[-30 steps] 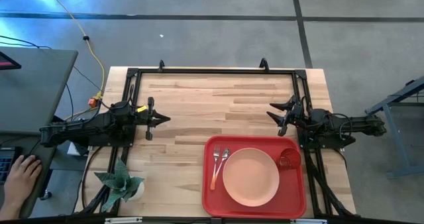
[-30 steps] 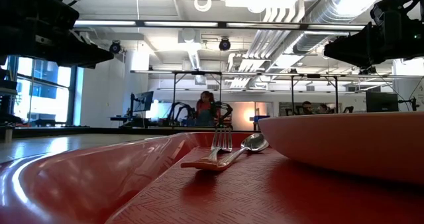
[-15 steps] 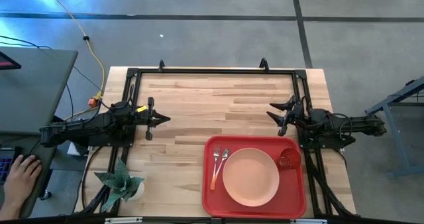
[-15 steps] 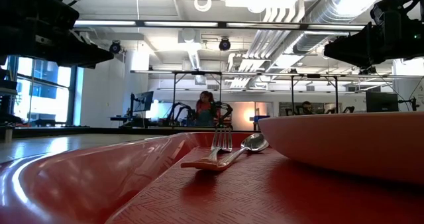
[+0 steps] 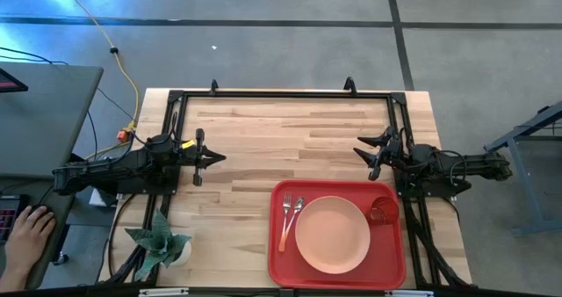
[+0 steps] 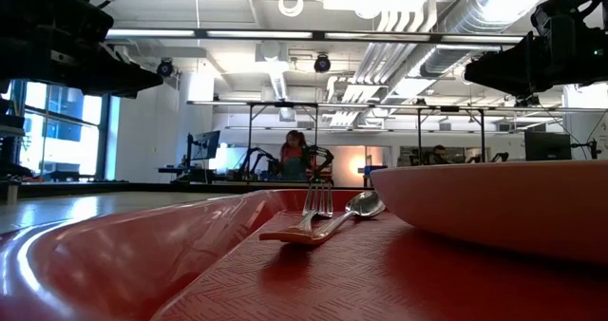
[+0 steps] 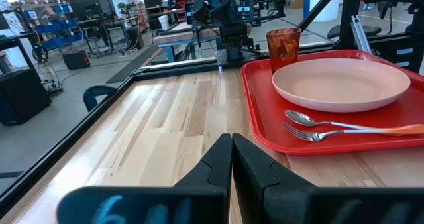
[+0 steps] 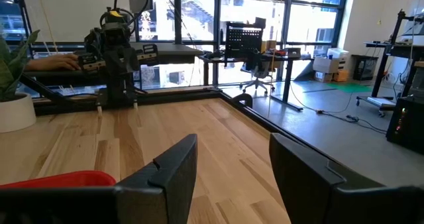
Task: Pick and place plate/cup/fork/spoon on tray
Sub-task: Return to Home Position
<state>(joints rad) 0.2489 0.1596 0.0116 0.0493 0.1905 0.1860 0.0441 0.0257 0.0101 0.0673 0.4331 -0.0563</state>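
Observation:
The red tray lies at the table's near right. On it rest the salmon-pink plate, the orange-red cup at the plate's right, and the fork and spoon side by side left of the plate. All show in the left wrist view: plate, cup, spoon, fork. My left gripper is shut and empty at the table's left. My right gripper is open and empty, just beyond the tray's far right corner.
A potted plant stands at the table's near left corner. A black frame runs along the table's far and side edges. A person's hand rests on a keyboard beside the table's left. Bare wood lies between the two grippers.

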